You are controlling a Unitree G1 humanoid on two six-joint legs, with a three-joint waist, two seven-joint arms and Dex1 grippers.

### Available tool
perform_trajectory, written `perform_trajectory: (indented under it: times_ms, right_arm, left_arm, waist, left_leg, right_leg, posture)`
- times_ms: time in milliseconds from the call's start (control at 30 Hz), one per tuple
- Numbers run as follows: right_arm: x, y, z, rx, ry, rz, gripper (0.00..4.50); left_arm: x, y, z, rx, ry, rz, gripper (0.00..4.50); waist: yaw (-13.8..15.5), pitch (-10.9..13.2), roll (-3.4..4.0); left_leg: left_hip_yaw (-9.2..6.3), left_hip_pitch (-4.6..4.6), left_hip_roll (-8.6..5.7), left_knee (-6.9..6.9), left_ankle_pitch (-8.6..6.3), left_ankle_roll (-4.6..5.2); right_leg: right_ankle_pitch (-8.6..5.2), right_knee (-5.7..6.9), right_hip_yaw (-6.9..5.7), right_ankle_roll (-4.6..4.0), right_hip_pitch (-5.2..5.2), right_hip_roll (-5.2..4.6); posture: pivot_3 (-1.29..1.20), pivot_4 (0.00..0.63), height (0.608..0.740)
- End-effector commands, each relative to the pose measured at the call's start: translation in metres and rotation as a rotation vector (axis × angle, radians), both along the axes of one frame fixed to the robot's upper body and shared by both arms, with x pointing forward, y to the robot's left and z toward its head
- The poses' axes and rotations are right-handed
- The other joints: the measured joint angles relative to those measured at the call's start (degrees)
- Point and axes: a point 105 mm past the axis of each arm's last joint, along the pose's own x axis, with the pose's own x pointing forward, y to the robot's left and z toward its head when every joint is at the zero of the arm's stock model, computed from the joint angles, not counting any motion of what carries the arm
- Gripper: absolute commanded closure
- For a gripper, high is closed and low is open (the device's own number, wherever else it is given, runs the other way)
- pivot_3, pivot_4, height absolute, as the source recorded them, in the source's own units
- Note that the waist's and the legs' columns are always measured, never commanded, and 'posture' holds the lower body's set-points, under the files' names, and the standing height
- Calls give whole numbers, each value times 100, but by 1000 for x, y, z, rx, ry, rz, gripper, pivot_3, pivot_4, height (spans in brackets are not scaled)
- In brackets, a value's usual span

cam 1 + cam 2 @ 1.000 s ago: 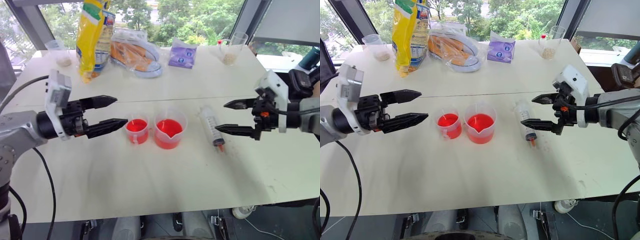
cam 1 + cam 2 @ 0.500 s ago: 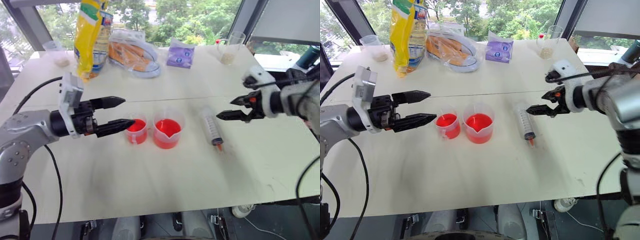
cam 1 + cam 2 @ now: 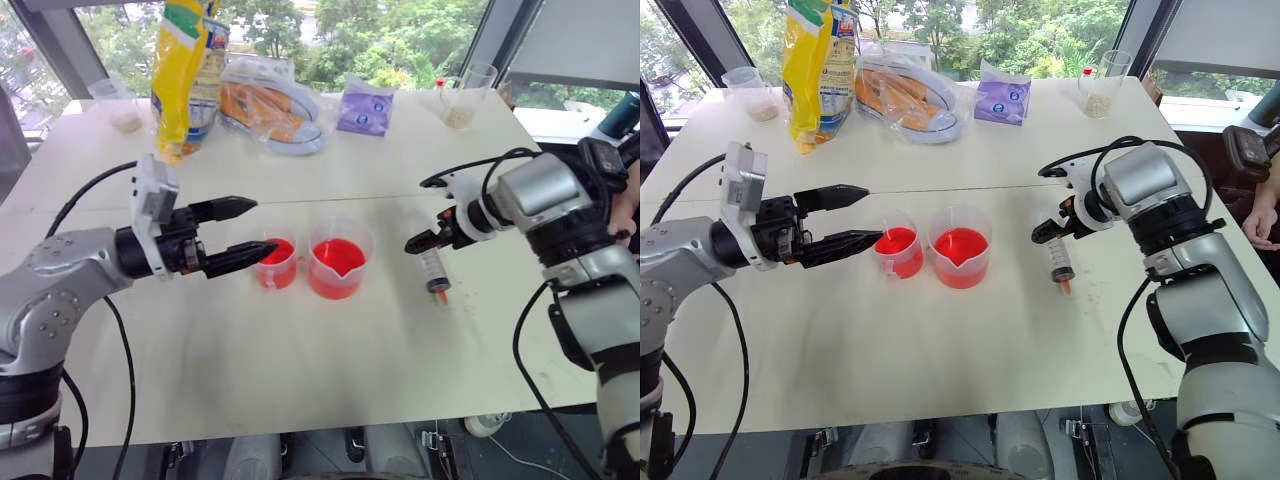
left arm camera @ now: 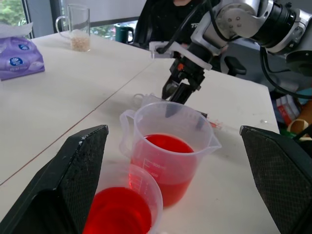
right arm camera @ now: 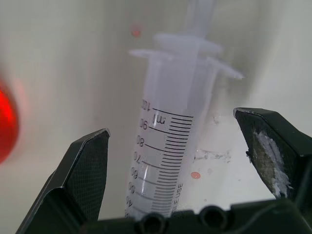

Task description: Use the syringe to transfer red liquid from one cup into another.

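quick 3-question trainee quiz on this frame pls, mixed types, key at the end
1. True or false: the right gripper has closed on the syringe.
2. Which cup stands nearer the left gripper? A) small cup B) spouted cup
3. Fill in: the syringe lies on the ___.

Key: 1 false, its jaws are open on either side of the barrel; 2 A; 3 table.

Bare table [image 3: 300, 350] lies open nearside; the spouted cup [image 3: 338, 262] crowds the syringe [image 3: 430, 262] leftward.
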Motion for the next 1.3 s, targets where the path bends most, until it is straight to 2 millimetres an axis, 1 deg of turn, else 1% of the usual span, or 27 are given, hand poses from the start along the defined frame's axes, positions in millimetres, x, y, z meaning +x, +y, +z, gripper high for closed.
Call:
perform_trajectory:
  times_ms: [33, 100, 167, 200, 233, 267, 333, 367, 433, 467, 500, 567, 633, 667, 733, 800, 833, 933, 1000, 1033, 1067, 1133, 1233, 1300]
  right_arm:
    - [10, 6, 9, -20, -38, 8, 36]
    - [11, 9, 4, -41, -26, 17, 36]
    - [10, 11, -2, -59, -8, 31, 545]
    - [9, 12, -5, -66, 0, 36, 850]
    - [9, 13, -7, -71, 6, 39, 1307]
    - [9, 13, -9, -77, 11, 42, 1885]
    - [9, 13, -13, -90, 15, 48, 2865]
    - [9, 13, -14, -92, 16, 50, 3079]
    - [9, 14, -14, -90, 18, 52, 3079]
    - [8, 15, -11, -83, 12, 46, 3079]
    - [9, 14, -7, -76, 2, 35, 3079]
    - [11, 12, 9, -35, -53, 20, 3079]
    - [11, 15, 30, -17, -177, 93, 3079]
    - [10, 20, 41, -2, -245, 140, 3079]
    - [0, 36, 67, 66, -390, 258, 3079]
    - [-13, 48, 92, 155, -521, 322, 3079]
    - [-19, 51, 104, 183, -595, 350, 3079]
    - [-31, 57, 134, 256, -795, 378, 3079]
    - [-39, 64, 155, 345, -928, 398, 3079]
    - [-46, 69, 168, 427, -994, 413, 3079]
    - [-51, 73, 176, 483, -1035, 421, 3079]
    - [-62, 83, 186, 624, -1094, 445, 3079]
    - [-77, 96, 194, 781, -1171, 479, 3079]
    - [-83, 102, 190, 874, -1179, 482, 3079]
  left_arm:
    - [-5, -1, 9, -12, -54, 8, 0]
    - [-6, -2, 9, -19, -54, 14, 0]
    - [-7, -2, 8, -21, -55, 20, 0]
    - [-7, -2, 8, -21, -56, 24, 0]
    - [-7, -2, 8, -21, -56, 27, 0]
    - [-7, -2, 8, -21, -57, 30, 0]
    - [-7, -1, 8, -22, -59, 35, 0]
    - [-7, -1, 8, -22, -59, 37, 0]
    - [-7, 1, 7, -19, -59, 43, 0]
    - [-6, 1, 8, -19, -59, 43, 0]
    - [-5, 1, 9, -18, -60, 43, 0]
    - [-2, 2, 13, -17, -68, 39, 0]
    - [1, 4, 16, -13, -78, 38, 0]
    - [1, 6, 18, -13, -82, 38, 0]
    - [4, 9, 25, -26, -95, 32, 0]
    - [8, 11, 32, -33, -108, 27, 0]
    - [11, 11, 35, -36, -115, 21, 0]
    - [17, 8, 43, -31, -128, -2, 0]
    - [19, 7, 46, -22, -132, -25, 0]
    - [22, 3, 48, -20, -135, -40, 0]
    - [24, 2, 50, -18, -138, -49, 0]
    - [29, -4, 53, -13, -146, -71, 0]
    - [32, -6, 57, -7, -151, -92, 0]
    - [34, -11, 59, 0, -149, -113, 0]
  waist:
    - [-5, 0, 0]
    - [-6, 0, 0]
    - [-6, 0, 0]
    - [-6, 0, 0]
    - [-6, -1, 0]
    - [-5, -1, 0]
    - [-7, -2, -1]
    - [-18, -3, -2]
    - [-23, -4, -2]
    - [-22, -4, -2]
    - [-19, -4, -2]
    - [-14, -4, -1]
    - [15, -2, 1]
    - [17, -2, 2]
    - [18, -2, 2]
    - [14, -2, 1]
    - [14, -2, 1]
    - [9, -2, 1]
    - [4, -2, 1]
    - [5, -2, 1]
    - [7, -2, 1]
    - [9, -2, 1]
    - [4, -2, 1]
    - [3, -2, 1]
  left_leg:
    - [0, 1, 0, 0, 0, 0]
    - [-1, 2, 0, 0, 1, -2]
    - [-1, 2, 1, 0, 1, -2]
    - [-1, 2, 1, 0, 1, -2]
    - [-1, 2, 1, 1, 1, -2]
    - [0, 3, 0, 0, 1, -2]
    - [-2, 4, 1, 0, 1, -2]
    - [-2, 7, 1, 0, 1, -2]
    - [-1, 10, 1, 0, 1, -2]
    - [-1, 11, 1, 0, 1, -2]
    - [-2, 11, 1, 0, 1, -2]
    - [-2, 11, 1, 0, 2, -3]
    - [-3, 7, 1, 0, 2, -4]
    - [-5, 4, 0, 0, 2, -4]
    - [-4, 3, -1, 0, 2, -3]
    - [-5, 2, 0, -1, 1, -3]
    - [-6, 1, 0, -1, 1, -3]
    - [-9, 3, 1, -1, 2, -4]
    - [-7, 5, 1, -1, 3, -7]
    - [-6, 5, 1, -1, 4, -8]
    - [-7, 5, 0, -1, 6, -10]
    - [-8, 5, 0, -1, 8, -15]
    - [-10, 5, 2, -2, 9, -16]
    - [-11, 6, 2, -2, 9, -16]
  right_leg:
    - [0, 0, 0, 0, 0, 0]
    - [0, 1, 0, 0, 1, 1]
    - [0, 1, 0, 0, 1, 1]
    - [0, 1, 0, 0, 1, 1]
    - [0, 0, 0, 0, 2, 1]
    - [0, 0, 0, 0, 3, 1]
    - [0, 1, -1, 0, 4, 1]
    - [0, 1, -1, 0, 6, 1]
    - [0, 2, -1, 0, 8, 2]
    - [0, 2, -1, 0, 9, 2]
    - [0, 3, -1, 0, 9, 2]
    - [0, 3, -1, 0, 9, 2]
    - [0, 2, -2, 0, 7, 2]
    - [0, 2, -3, 0, 6, 1]
    - [0, 0, -3, 0, 4, 0]
    - [0, -1, -5, 1, 4, 0]
    - [0, -1, -7, 1, 4, 0]
    - [0, 1, -12, 1, 6, 2]
    - [0, 0, -12, 1, 8, 2]
    - [0, 0, -12, 1, 9, 2]
    - [0, 1, -13, 1, 9, 2]
    - [0, 3, -13, 1, 9, 3]
    - [0, 3, -15, 1, 11, 5]
    - [0, 4, -15, 1, 12, 5]
  posture:
    - [0, 150, 740]
    - [0, 150, 740]
    - [0, 150, 740]
    - [0, 150, 740]
    - [0, 150, 740]
    - [0, 150, 740]
    - [0, 150, 740]
    - [0, 150, 740]
    - [0, 150, 740]
    - [0, 150, 740]
    - [0, 150, 740]
    - [0, 150, 740]
    - [0, 150, 740]
    - [0, 150, 740]
    - [0, 150, 740]
    - [0, 150, 740]
    - [0, 150, 740]
    - [0, 150, 740]
    - [0, 150, 740]
    - [0, 150, 740]
    - [0, 150, 740]
    - [0, 150, 740]
    - [0, 150, 740]
    - [0, 150, 740]
